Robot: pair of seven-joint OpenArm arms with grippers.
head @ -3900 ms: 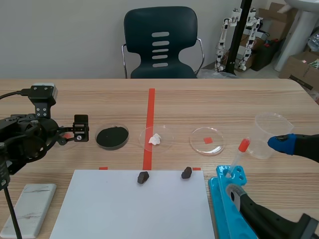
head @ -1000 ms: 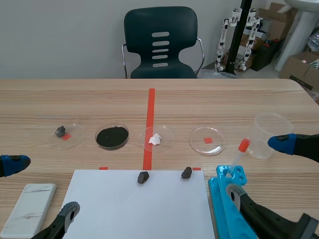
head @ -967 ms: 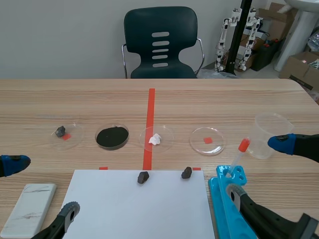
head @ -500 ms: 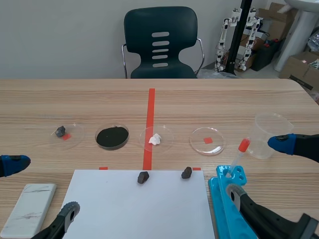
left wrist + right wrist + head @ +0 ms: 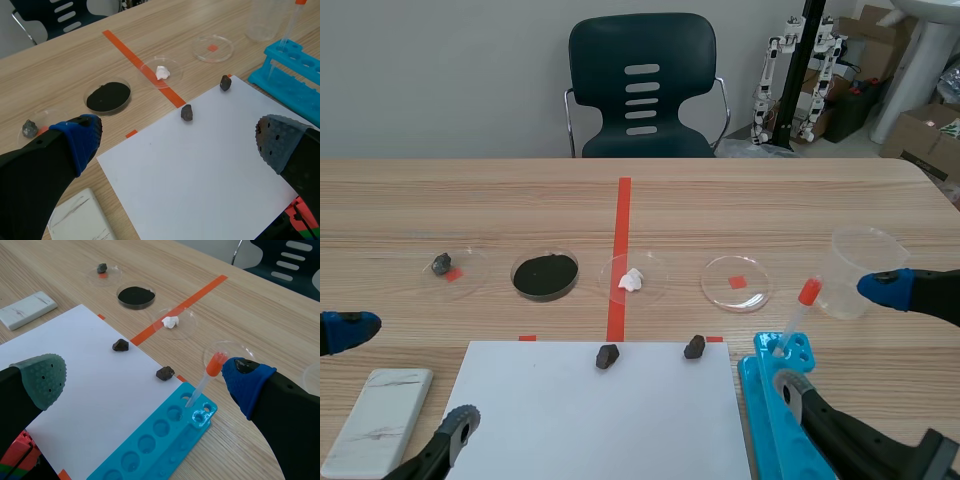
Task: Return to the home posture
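Note:
Both arms hover well above the table at its near edge. My left gripper (image 5: 406, 373) is open with nothing between its fingers; in the left wrist view it (image 5: 177, 145) hangs over the white paper sheet (image 5: 200, 170). My right gripper (image 5: 835, 336) is also open and holds nothing, straddling the blue tube rack (image 5: 772, 420); in the right wrist view it (image 5: 145, 377) stands above the sheet (image 5: 85, 360) and the rack (image 5: 160, 445).
Two dark stones (image 5: 607, 356) (image 5: 694, 347) lie on the sheet's far edge. Beyond them stand dishes: one with a grey stone (image 5: 442, 264), black powder (image 5: 545, 275), a white lump (image 5: 631, 279), and one bare (image 5: 736, 283). A clear beaker (image 5: 861, 270), an orange-capped dropper (image 5: 800, 305) and a marble slab (image 5: 377, 420) flank them.
Since 3.9 s ago my left arm has pulled back from the leftmost dish to the near left edge, and the grey stone now shows in that dish. Over the last second nothing moved.

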